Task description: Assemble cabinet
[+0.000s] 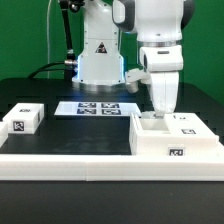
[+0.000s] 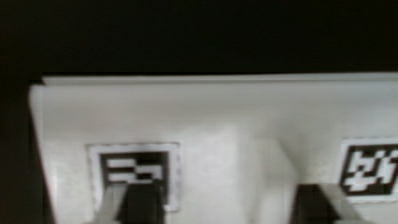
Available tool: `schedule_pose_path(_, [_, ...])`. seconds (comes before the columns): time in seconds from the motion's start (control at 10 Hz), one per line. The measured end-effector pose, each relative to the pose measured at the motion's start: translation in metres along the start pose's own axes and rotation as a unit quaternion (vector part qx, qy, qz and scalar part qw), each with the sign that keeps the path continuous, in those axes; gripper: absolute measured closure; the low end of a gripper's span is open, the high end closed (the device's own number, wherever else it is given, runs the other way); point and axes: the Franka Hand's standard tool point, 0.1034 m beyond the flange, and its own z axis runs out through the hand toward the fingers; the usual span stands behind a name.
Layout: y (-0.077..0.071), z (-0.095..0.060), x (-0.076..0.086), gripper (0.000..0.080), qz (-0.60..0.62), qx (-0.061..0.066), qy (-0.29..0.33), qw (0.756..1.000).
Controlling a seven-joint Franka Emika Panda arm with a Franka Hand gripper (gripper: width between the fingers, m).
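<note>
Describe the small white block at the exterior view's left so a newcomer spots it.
On the black table, go to the exterior view's far left: a small white block sits alone there. The marker board at centre is flat, and the cabinet on that view's right is bigger and under the gripper; this one is low, boxy and tagged.

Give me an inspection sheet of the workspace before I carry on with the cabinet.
Surface: black table, white rim along the front.
Job's things: cabinet at the exterior view's right, tags showing; small tagged white block at its left.
Clutter: nothing seen.
Grippers: gripper down at the cabinet; jaws apart in the wrist view, white plastic between them; whether they grip cannot be told.
Cables: dark strands behind the arm's base, likely cables.
Surroundings: green curtain behind; marker board mid-table.
</note>
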Motion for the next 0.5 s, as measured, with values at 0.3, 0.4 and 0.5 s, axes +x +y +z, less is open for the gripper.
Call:
schedule_pose_path(0.3, [0.0005, -0.0004, 0.0001, 0.0732, 0.0, -0.001, 0.0, 1.0])
schedule_pose_path(0.4, [0.0005, -0.0004, 0.0001, 0.0732, 0.0, -0.001, 0.0, 1.0])
schedule_pose_path(0.5, [0.0005, -0.0004, 0.0001, 0.0732, 0.0, -0.001, 0.0, 1.0])
